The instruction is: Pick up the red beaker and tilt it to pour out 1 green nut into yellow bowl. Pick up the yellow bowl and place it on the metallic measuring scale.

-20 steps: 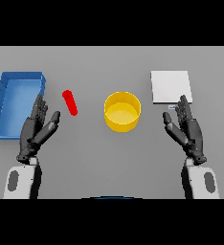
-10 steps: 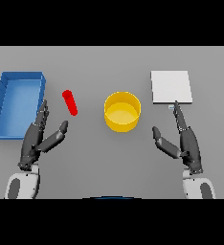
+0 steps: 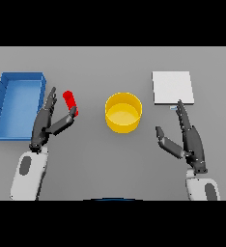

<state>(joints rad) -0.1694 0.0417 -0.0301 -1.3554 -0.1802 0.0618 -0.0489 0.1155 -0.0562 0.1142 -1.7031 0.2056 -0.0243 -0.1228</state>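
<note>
Nearer the red beaker (image 3: 70, 102) now, left robot hand (image 3: 43, 126), fingers straight, grasping nothing.

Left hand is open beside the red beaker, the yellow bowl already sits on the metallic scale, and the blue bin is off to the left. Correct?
Not quite. The head view shows the yellow bowl on the bare table, left of the metallic scale and apart from it. The rest holds: the left hand is open beside the red beaker, and the blue bin is off to the left.
</note>
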